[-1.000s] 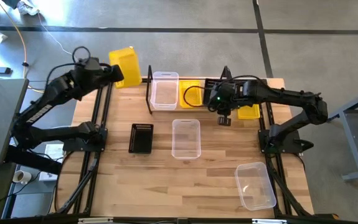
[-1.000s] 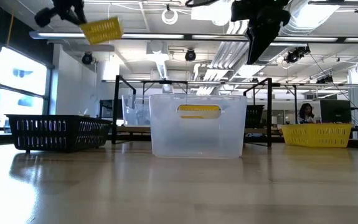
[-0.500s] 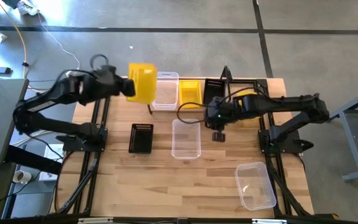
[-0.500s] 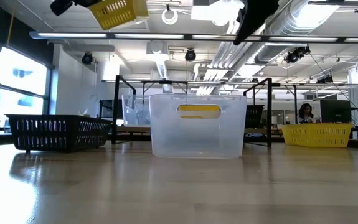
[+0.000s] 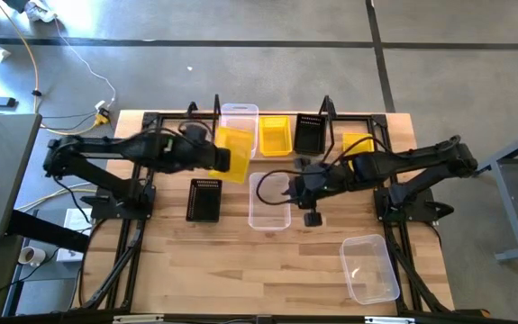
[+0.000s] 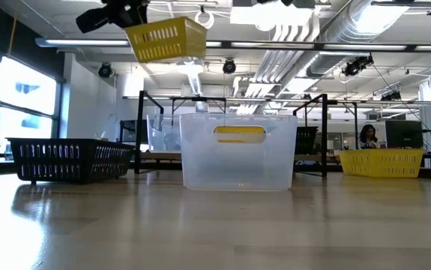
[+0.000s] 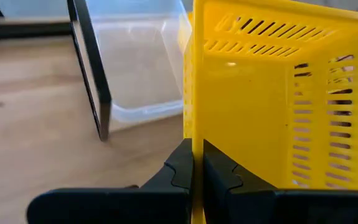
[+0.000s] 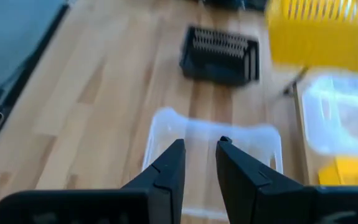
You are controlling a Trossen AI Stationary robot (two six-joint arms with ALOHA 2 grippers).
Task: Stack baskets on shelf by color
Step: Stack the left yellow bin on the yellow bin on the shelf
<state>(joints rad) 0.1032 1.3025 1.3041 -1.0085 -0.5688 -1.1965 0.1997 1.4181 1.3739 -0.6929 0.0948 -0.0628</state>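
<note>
Gripping a yellow basket [image 5: 233, 153] by one thin wall, the left gripper [image 7: 197, 175], clamped on that rim, holds it tilted in the air just in front of the shelf [image 5: 268, 117], where a clear basket [image 5: 239, 124], a yellow one [image 5: 275, 135] and a black one [image 5: 309, 133] already sit. The right gripper [image 8: 198, 163], fingers parted and empty, hangs over another clear basket [image 5: 268, 200] lying on the table [image 5: 268, 270]. Light, thin-walled plastic like this probably flexes and swings from a single-wall pinch, so the rim's midpoint looks the steadiest hold.
</note>
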